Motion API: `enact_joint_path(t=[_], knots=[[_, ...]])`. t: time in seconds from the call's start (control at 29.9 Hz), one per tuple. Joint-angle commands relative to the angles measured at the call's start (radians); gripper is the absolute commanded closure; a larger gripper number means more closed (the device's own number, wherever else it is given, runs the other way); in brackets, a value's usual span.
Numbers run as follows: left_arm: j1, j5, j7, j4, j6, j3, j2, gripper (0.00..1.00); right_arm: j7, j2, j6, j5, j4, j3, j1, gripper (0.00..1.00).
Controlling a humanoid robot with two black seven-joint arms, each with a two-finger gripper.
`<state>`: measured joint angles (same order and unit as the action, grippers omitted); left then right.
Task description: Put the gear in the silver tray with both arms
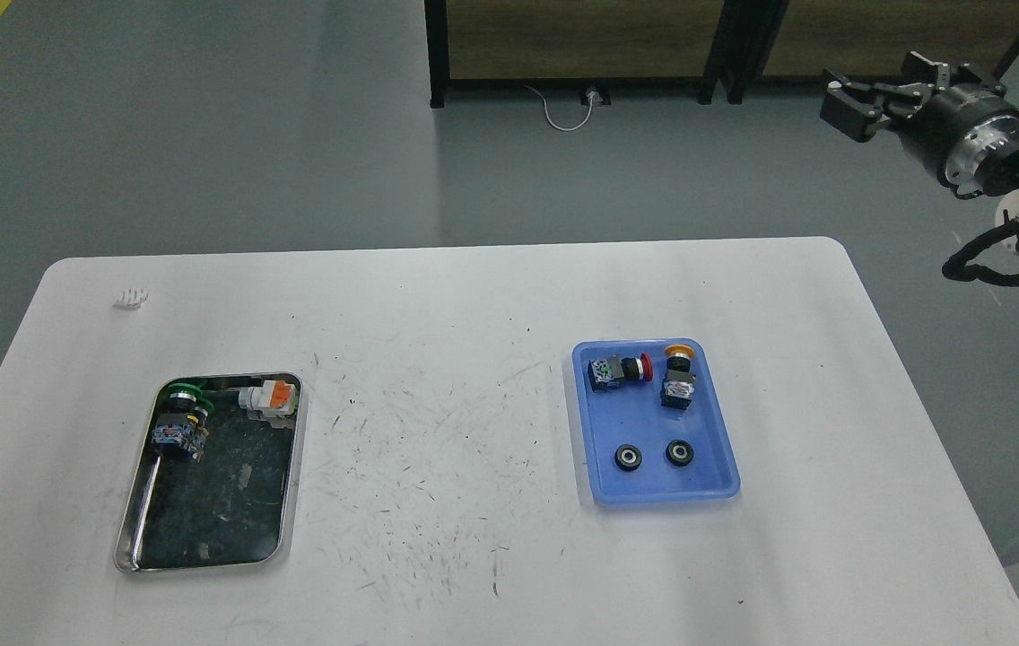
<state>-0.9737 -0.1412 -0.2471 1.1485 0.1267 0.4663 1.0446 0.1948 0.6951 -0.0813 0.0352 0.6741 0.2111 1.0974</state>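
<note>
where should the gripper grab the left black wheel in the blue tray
The left black wheel lies flat in the blue tray, clear of its twin. It is probably best taken from straight above, fingers pinching across its outer rim, since the flat pose hides any side face. The right gripper, raised beyond the table, is on that side.

text: none legible | labels on parts: too small to read
</note>
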Motion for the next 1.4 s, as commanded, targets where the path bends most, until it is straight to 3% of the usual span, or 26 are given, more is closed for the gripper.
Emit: enact_joint_path(t=[0.0, 0.5, 0.57, 0.7, 0.84, 1.0, 1.14, 1.24, 1.37], knots=[[0.001, -0.001, -0.003, -0.010, -0.028, -0.001, 0.002, 0.01, 0.000, -0.006, 0.002, 0.000, -0.001, -0.006, -0.002, 0.00], [0.006, 0.014, -0.012, -0.021, -0.041, 0.072, -0.009, 0.01, 0.006, -0.008, 0.008, -0.001, 0.001, 0.008, -0.005, 0.00], [0.007, 0.014, -0.012, -0.016, -0.030, 0.071, -0.011, 0.01, 0.032, -0.002, 0.020, -0.001, 0.001, 0.008, -0.005, 0.00], [0.009, 0.005, 0.003, -0.026, 0.008, 0.065, -0.024, 0.01, 0.126, 0.021, 0.098, 0.012, 0.001, -0.001, -0.002, 0.00], [0.006, 0.006, 0.008, -0.026, 0.005, 0.061, -0.029, 0.01, 0.120, 0.023, 0.166, 0.124, -0.002, 0.013, -0.002, 0.01], [0.007, 0.011, 0.009, -0.038, 0.004, 0.063, -0.020, 0.01, 0.032, 0.040, 0.094, 0.187, -0.019, 0.010, -0.016, 0.07], [0.006, 0.011, 0.006, -0.038, 0.005, 0.064, -0.014, 0.01, 0.041, 0.057, 0.003, 0.175, -0.050, 0.017, -0.037, 0.06], [0.007, 0.009, 0.003, -0.041, -0.007, 0.064, -0.011, 0.01, 0.086, 0.060, -0.020, 0.157, -0.050, 0.048, -0.053, 0.01], [0.010, 0.012, 0.005, -0.056, -0.061, 0.063, -0.018, 0.01, 0.101, 0.052, -0.014, 0.158, -0.051, 0.060, -0.044, 0.00]])
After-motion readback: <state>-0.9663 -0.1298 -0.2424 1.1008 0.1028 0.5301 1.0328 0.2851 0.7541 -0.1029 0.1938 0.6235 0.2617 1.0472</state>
